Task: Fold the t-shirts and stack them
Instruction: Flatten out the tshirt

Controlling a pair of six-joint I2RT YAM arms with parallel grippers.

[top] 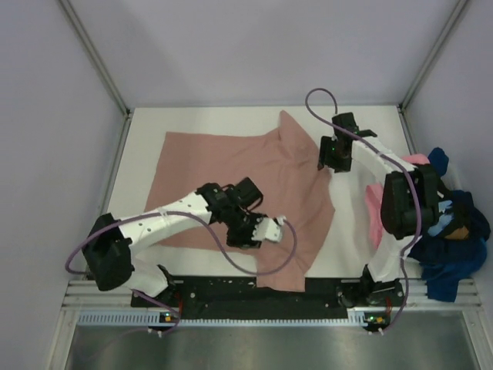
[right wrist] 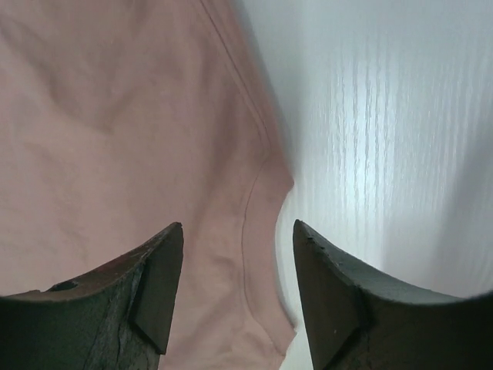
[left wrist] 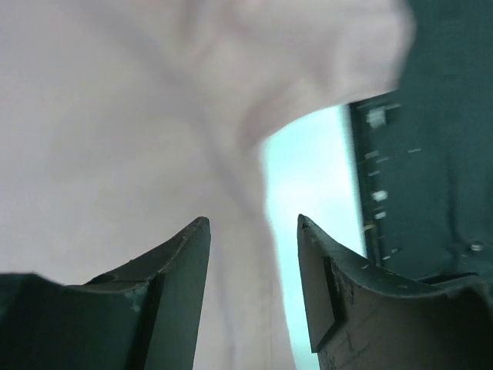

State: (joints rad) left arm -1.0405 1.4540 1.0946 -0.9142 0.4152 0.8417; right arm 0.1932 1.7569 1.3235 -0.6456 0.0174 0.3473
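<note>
Top external is showing pale walls (top: 46,92) enclosing a white table (top: 231,116); a rose t-shirt (top: 223,166) is lying spread there, left gripper (left wrist: 253,225) and right gripper (right wrist: 237,228) both gaping, empty.

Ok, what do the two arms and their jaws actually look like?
The white-shelled left arm and right arm both have black joints and bases. A thin purple cable loops along each. The jaws are dark, wedge-shaped and scuffed, seen in both wrist views.
</note>
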